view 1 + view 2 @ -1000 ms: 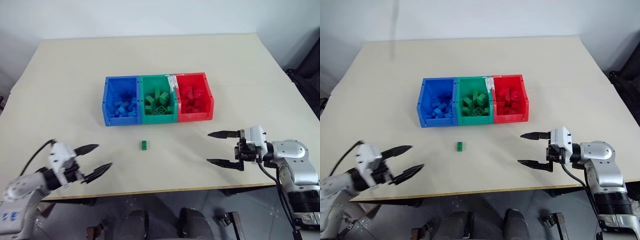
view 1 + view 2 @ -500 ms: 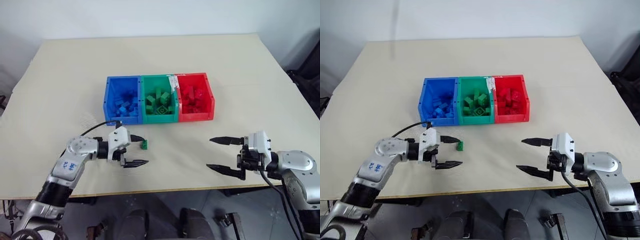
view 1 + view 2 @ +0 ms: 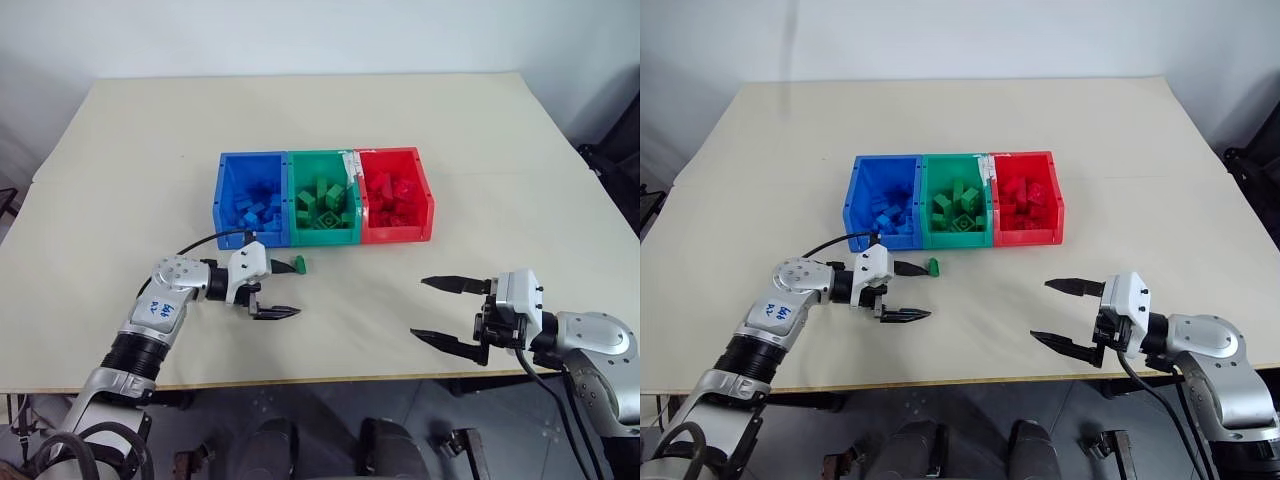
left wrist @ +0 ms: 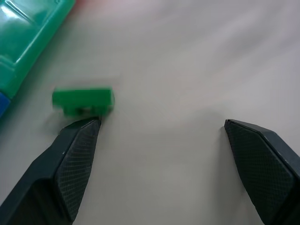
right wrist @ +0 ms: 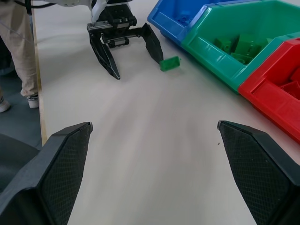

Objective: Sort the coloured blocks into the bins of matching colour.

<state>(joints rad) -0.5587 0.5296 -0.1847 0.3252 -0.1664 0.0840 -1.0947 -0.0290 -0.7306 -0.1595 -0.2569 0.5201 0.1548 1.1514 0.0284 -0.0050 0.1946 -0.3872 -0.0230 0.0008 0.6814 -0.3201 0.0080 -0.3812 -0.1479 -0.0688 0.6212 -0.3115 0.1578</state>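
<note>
Head stereo pair: looking down from above the table [image 3: 120, 150], bins [image 3: 325, 200] lying toward 12 o'clock.
Left wrist: hovering close, facing a green brick [image 4: 83, 101].
Right wrist: facing low across the tabletop.
Shared: both wrist views are catching that brick and the bins.

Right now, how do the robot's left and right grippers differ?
The left gripper reaches toward the bins, one finger tip beside the loose green brick; the right gripper hangs over bare table, far from any brick. Both have their fingers spread wide and hold nothing.
</note>
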